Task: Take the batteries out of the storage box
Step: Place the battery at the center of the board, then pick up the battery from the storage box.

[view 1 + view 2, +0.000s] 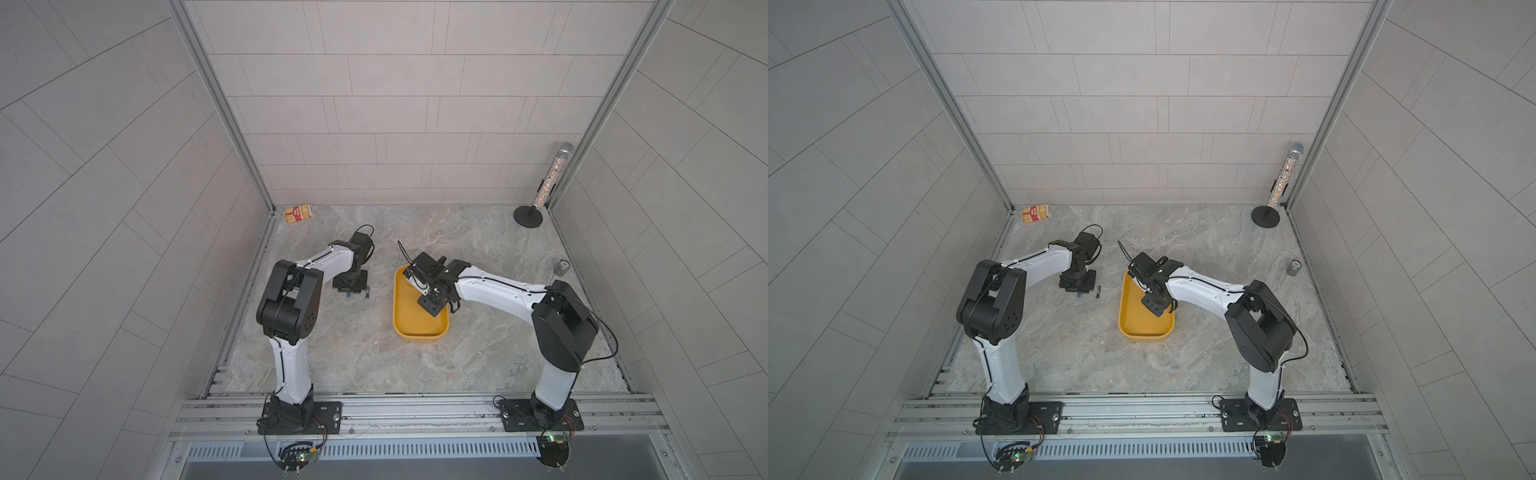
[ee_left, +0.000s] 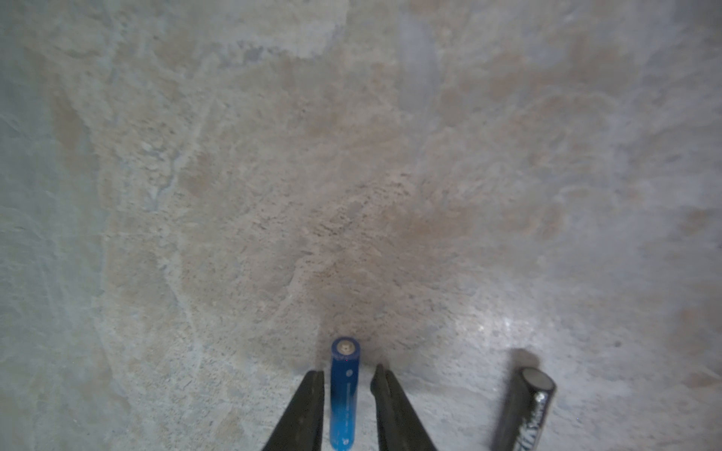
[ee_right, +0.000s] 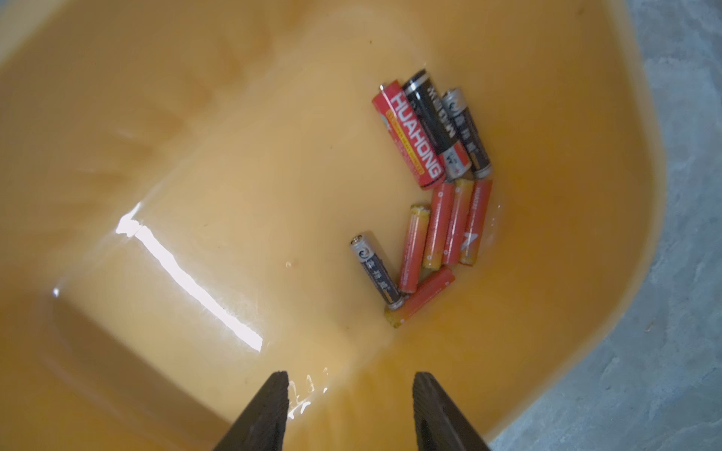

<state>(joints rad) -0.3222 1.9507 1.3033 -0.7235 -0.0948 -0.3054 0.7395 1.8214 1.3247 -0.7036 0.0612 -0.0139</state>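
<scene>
walls (image 1: 374, 104): pale grey tile-look panels on three sides | tabletop (image 1: 478, 249): marbled beige-grey slab, bit glossy | metal posts (image 1: 220, 104): back corners, 11 and 1 o'clock | slotted rail (image 1: 415, 409): runs along 6 o'clock edge | light: soft, even

The marbled tabletop (image 1: 478, 249) carries the yellow storage box (image 1: 409, 320) at centre. A blue battery (image 1: 348, 294) and a black battery (image 1: 368, 292) lie at the box's 9 o'clock. A red-and-cream carton (image 1: 298, 213) lies at 11, a glittery stand (image 1: 528, 217) at 1, and a grey can (image 1: 562, 267) at 3.
</scene>
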